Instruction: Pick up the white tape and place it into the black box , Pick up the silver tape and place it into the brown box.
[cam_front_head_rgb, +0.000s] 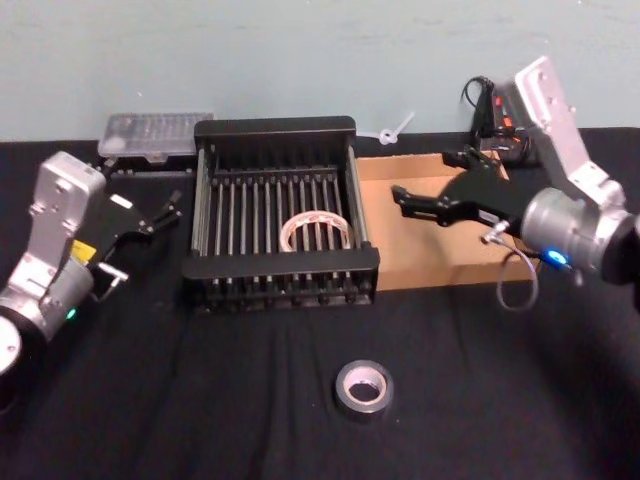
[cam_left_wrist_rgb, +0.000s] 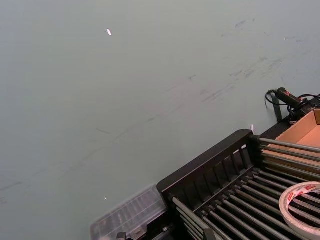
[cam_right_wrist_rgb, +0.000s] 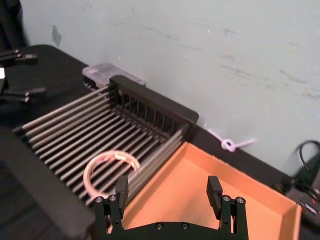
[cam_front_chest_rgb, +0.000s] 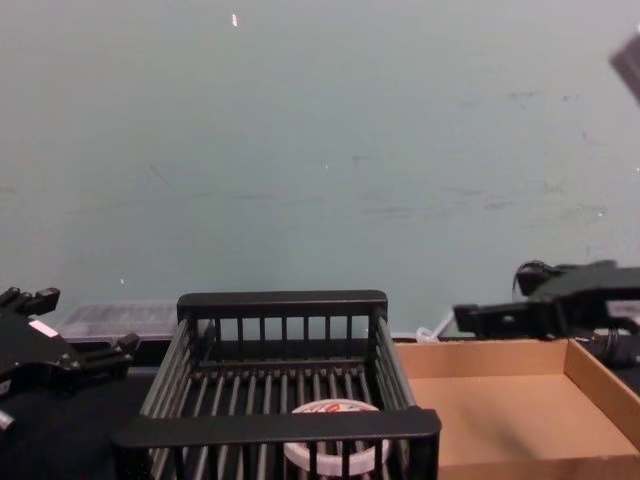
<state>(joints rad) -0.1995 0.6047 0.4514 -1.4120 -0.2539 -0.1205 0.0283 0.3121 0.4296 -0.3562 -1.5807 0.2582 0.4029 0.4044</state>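
One roll was already home: the white tape (cam_front_head_rgb: 316, 230) lay flat on the bars inside the black box (cam_front_head_rgb: 283, 130). The silver tape (cam_front_head_rgb: 363, 387) lay flat on the bench, hole up, well in front of both boxes. The right gripper (cam_front_head_rgb: 402, 201) hovered over the brown box (cam_front_head_rgb: 447, 265), jaws spread and empty, so the roll lay toward the robot and below it. The left gripper (cam_front_head_rgb: 168, 211), jaws open and empty, sat left of the crate, looking farther from the roll.

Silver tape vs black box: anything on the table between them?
Nothing. In the head view, only bare black cloth separates the silver tape from the near rim of the black box, which holds the white tape.
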